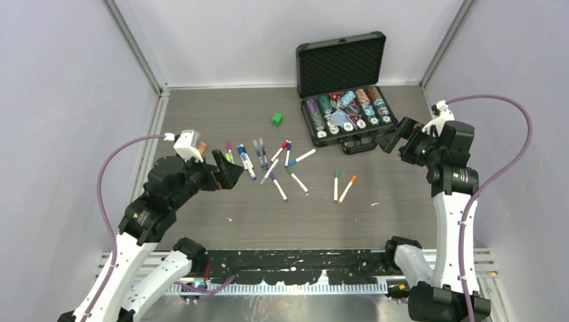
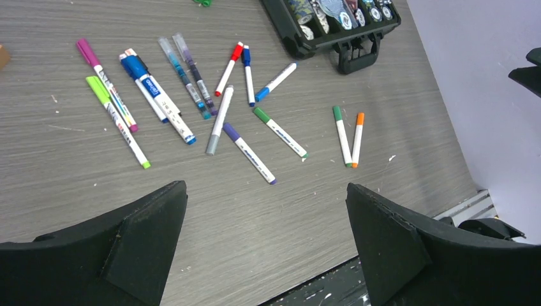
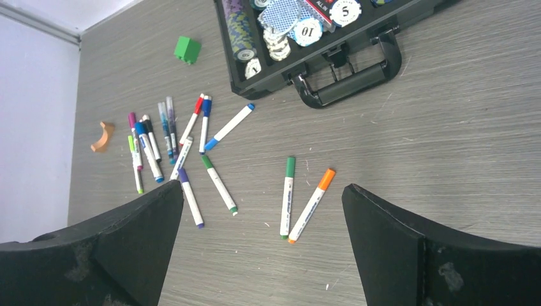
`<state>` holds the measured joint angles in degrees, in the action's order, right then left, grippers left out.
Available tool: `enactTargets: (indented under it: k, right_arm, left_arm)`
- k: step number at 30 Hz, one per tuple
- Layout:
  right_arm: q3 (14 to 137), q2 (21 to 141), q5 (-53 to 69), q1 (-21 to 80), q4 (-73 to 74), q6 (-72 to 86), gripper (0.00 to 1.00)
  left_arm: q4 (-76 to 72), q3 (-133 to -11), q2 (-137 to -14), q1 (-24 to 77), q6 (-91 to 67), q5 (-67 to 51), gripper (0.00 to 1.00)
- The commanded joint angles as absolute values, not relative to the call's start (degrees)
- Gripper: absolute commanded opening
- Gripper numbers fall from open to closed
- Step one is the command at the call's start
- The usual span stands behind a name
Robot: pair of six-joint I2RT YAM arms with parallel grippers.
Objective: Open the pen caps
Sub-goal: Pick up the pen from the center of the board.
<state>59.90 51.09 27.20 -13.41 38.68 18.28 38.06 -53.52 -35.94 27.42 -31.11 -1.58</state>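
Black left gripper (image 1: 230,174) spread wide, right gripper (image 1: 392,138) likewise, pens (image 1: 298,182) between

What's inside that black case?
The black case holds rows of colourful poker chips and some blue patterned cards. Anything underneath the chips is covered.

Open black chip case (image 1: 341,64), green cube (image 1: 276,119), orange piece (image 3: 102,136)

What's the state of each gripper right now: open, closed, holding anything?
Left gripper: open, holding nothing.
Right gripper: open, holding nothing.
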Motion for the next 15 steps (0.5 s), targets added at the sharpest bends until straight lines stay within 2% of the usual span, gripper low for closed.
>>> enactTargets:
  k: [1,12,15]
  right_arm:
    - [61.85,49.7,25.96,-13.85,36.69,18.4,1.0]
    - [60.74,49.53,28.79,-13.82,36.34,16.27,1.0]
    - [60.3,49.49,37.53,-13.82,38.75,7.2,1.0]
  left_arm:
    - [38.05,-55.32,-35.48,27.68,-31.28,-1.34,1.0]
    - [38.8,-54.65,-34.48,27.69,-31.41,-0.99,1.0]
    - [37.39,-53.79,-34.68,27.65,-32.21,-3.22,1.0]
